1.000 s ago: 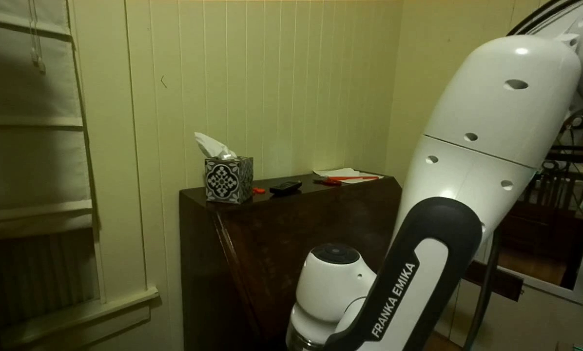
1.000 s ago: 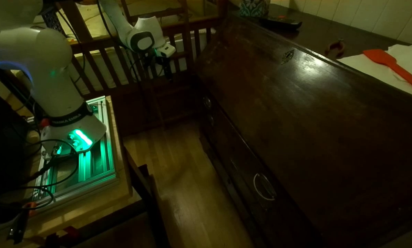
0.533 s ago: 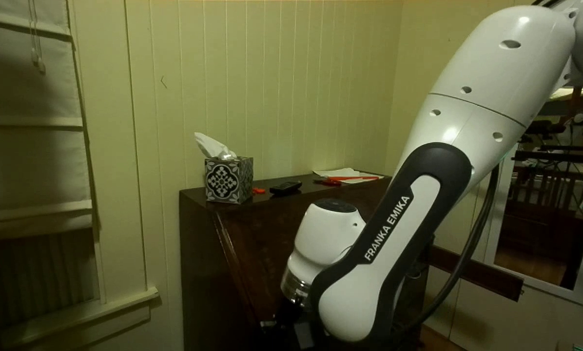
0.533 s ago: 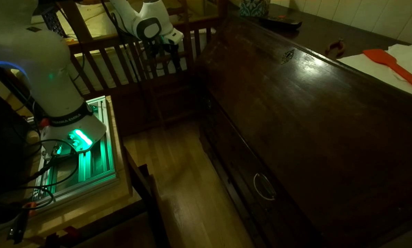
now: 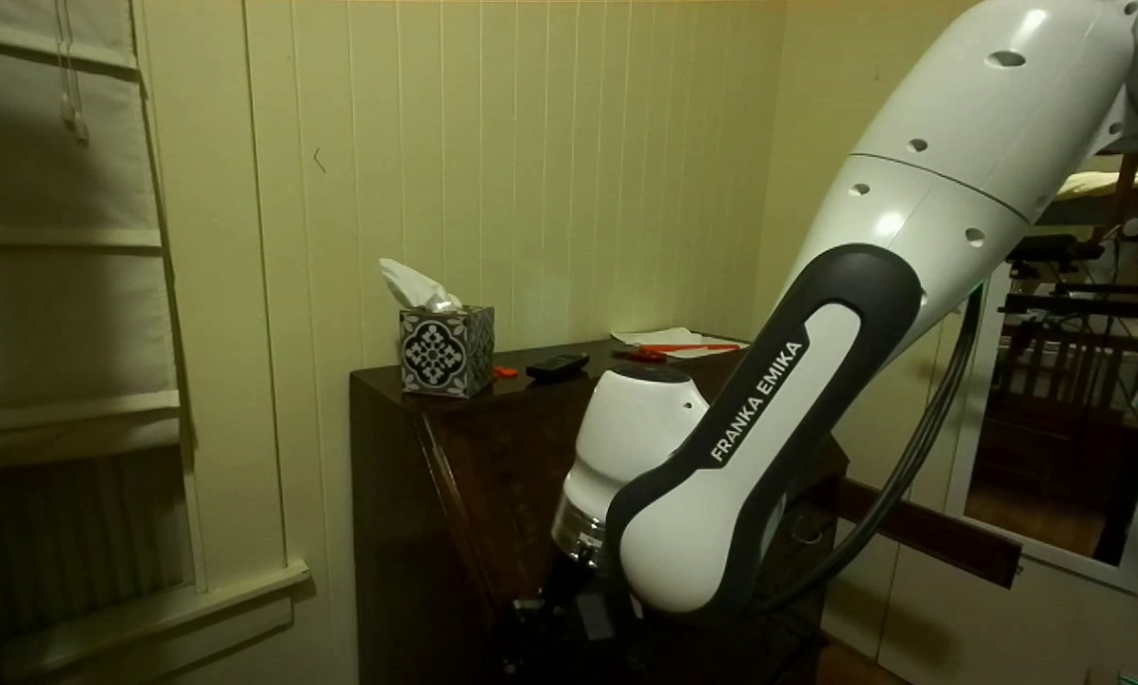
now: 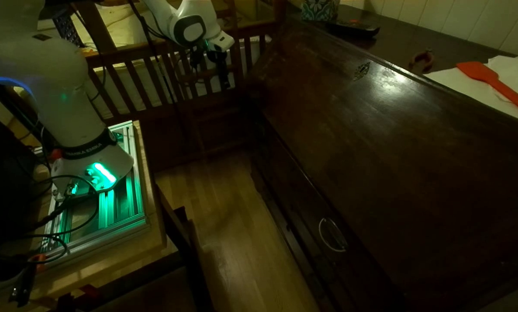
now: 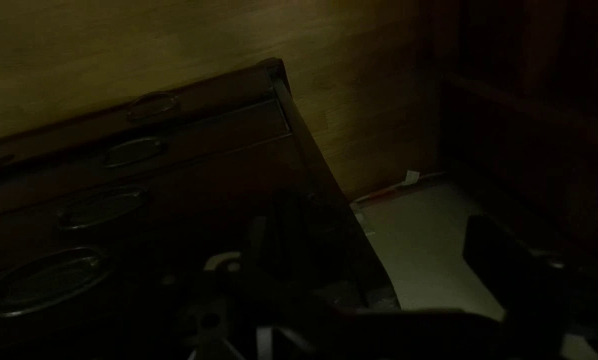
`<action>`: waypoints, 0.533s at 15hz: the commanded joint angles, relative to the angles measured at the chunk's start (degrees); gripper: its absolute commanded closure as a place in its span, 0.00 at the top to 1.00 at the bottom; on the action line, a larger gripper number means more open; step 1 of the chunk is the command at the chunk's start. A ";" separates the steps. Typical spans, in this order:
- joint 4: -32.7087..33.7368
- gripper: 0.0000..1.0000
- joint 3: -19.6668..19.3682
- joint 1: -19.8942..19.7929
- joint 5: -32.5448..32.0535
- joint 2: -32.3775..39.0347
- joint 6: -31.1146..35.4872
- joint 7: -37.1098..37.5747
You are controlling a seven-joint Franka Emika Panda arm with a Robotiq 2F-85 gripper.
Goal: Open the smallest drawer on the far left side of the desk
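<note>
The dark brown slant-front desk (image 5: 507,466) shows in both exterior views, also here (image 6: 393,151). In the wrist view its drawer fronts (image 7: 229,125) are at the left, with several oval metal handles. The smallest drawer at the far left cannot be made out in the dark. My gripper (image 7: 379,230) is open, with nothing seen between its fingers. Its left finger overlaps the desk's front corner; its right finger is over the pale area beside the desk. In the exterior views the gripper is a dark shape (image 5: 559,647), also here (image 6: 222,71), near the desk's end; contact cannot be told.
A patterned tissue box (image 5: 436,352), a black remote (image 5: 558,365) and a red spatula (image 6: 497,82) lie on the desk top. A wooden slatted rail (image 6: 133,91) stands behind the gripper. A dark board (image 5: 950,538) juts out right of the desk. A window sill (image 5: 245,590) is at the left.
My arm has risen, quickly at first and then slightly. In an exterior view the gripper has shifted rightward, closer to the desk's end. The desk and the things on it have not moved.
</note>
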 commanded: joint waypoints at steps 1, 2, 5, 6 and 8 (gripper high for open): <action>-0.29 1.00 3.15 -3.65 -4.07 -0.54 0.43 2.76; -0.32 1.00 3.25 -3.76 -4.13 -0.66 0.37 2.75; 0.36 1.00 2.39 -4.37 -7.89 2.19 1.68 4.01; 0.52 1.00 1.67 -4.27 -9.27 3.11 2.13 4.60; 0.58 1.00 0.54 -4.21 -11.25 4.45 3.10 5.09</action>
